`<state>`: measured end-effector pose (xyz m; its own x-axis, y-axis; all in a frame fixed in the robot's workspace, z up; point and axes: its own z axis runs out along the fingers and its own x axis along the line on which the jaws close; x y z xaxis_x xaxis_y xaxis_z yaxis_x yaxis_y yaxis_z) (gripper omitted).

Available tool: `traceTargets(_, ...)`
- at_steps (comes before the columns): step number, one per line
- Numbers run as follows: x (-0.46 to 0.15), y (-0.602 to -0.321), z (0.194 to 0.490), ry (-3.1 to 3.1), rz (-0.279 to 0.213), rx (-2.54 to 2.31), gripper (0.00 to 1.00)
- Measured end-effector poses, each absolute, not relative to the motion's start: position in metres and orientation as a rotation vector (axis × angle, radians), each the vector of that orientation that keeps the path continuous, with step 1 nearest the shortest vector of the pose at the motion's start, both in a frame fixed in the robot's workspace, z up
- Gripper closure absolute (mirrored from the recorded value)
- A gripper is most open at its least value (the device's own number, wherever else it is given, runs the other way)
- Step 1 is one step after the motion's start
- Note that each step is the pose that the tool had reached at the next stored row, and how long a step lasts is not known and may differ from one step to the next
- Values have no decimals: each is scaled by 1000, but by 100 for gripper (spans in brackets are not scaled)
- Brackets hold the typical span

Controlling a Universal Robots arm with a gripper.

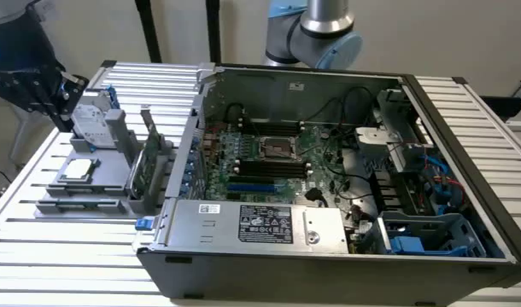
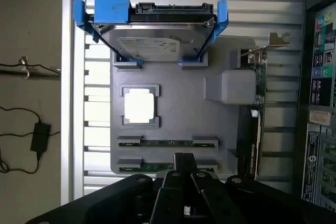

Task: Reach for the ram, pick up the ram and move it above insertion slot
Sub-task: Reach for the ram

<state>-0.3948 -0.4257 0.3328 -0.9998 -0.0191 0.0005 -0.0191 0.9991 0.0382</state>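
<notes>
On the grey plastic holder tray, standing on edge in a slot — the long thin green ram stick
Light, stiff and likely brittle, it should be pinched across its flat faces near mid-length; a twin stick sits just beside it, and the black gripper hangs over both, fingers drawn together on nothing — the exterior view adds the open grey computer case and its dark memory slots, well apart from the tray
</notes>
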Motion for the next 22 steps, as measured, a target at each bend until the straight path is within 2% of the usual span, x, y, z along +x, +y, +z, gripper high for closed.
traceTargets(13, -395, -427, 333, -3140, -60, 30, 89)
traceTargets(22, -395, -465, 330, -3140, -61, 34, 89)
